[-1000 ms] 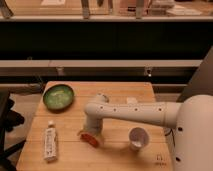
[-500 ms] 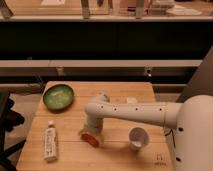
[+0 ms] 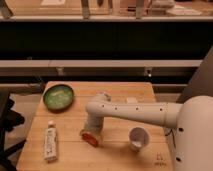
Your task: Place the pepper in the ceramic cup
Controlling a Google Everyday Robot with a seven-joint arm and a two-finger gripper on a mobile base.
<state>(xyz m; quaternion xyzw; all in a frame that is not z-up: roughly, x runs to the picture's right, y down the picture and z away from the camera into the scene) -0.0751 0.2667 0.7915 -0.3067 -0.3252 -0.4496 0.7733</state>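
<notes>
The pepper (image 3: 90, 139) is a small red-orange glossy item lying on the wooden table (image 3: 115, 95), left of centre near the front. My gripper (image 3: 91, 133) is lowered straight onto it from above, its white wrist covering the pepper's top, so only the lower edge of the pepper shows. The ceramic cup (image 3: 138, 137) is small and white. It stands upright on the table to the right of the pepper, about a hand's width away, and nothing shows inside it.
A green bowl (image 3: 58, 96) sits at the back left of the table. A white tube with a label (image 3: 50, 143) lies near the front left edge. My white arm (image 3: 145, 112) stretches across the table from the right. A dark shelf runs behind the table.
</notes>
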